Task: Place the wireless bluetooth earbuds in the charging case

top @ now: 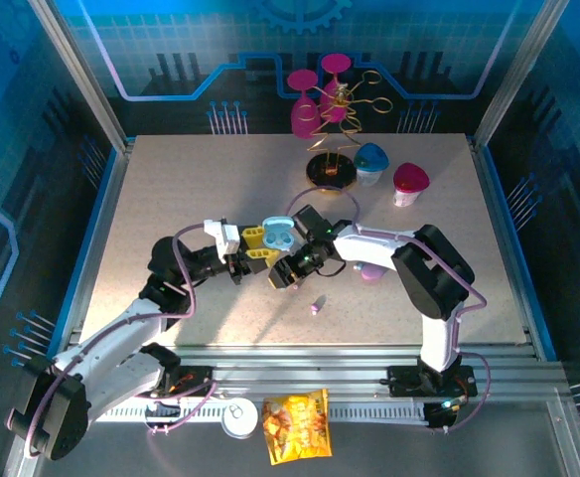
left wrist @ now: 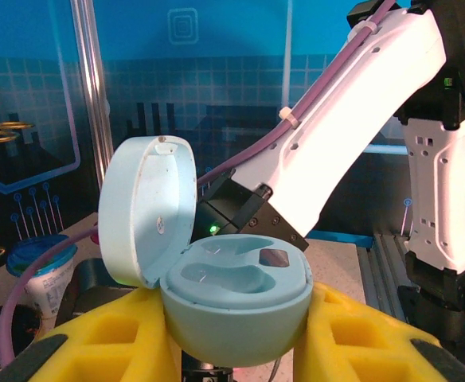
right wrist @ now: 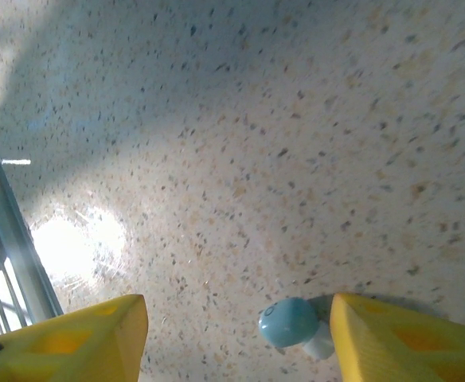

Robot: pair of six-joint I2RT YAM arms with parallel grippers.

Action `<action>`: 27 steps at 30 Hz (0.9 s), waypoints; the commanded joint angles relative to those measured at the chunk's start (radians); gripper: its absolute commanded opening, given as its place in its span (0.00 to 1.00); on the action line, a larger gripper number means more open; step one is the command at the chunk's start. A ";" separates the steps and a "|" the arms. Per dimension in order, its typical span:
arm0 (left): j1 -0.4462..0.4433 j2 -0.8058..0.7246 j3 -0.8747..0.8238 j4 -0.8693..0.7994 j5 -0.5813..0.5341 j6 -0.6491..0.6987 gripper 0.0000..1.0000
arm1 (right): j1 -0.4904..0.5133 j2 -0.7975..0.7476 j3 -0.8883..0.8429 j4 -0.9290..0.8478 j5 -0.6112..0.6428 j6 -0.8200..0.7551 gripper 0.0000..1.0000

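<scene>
tabletop (right wrist: 256,159): earbud (right wrist: 290,325) lies inside the right gripper's (right wrist: 236,342) open jaws, stem toward one finger (right wrist: 408,338); left gripper (left wrist: 236,342) clamps the case (left wrist: 240,298).

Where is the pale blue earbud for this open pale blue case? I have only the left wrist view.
Observer: A tiny pale blue plastic earbud sits right beside one yellow foam finger of the right pincer; the jaws stand apart, not clamped on it.
Operator: Is that pincer near my case?
Observer: Yes, in the top view it is close beside the open pale blue plastic case.
Operator: Any other buds?
Observer: One tiny lilac-pink earbud lies on the beige speckled table, nearer the arm bases than that pincer.
</scene>
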 commanded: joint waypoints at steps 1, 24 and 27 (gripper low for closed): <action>0.008 0.005 -0.004 0.027 0.024 -0.011 0.20 | 0.022 -0.027 -0.024 -0.040 -0.003 -0.020 0.62; 0.007 -0.018 -0.012 0.019 0.025 -0.011 0.19 | 0.062 -0.120 -0.043 -0.099 0.094 -0.046 0.61; 0.007 -0.031 -0.010 0.013 0.026 -0.012 0.19 | 0.060 -0.115 -0.016 -0.107 0.101 -0.085 0.61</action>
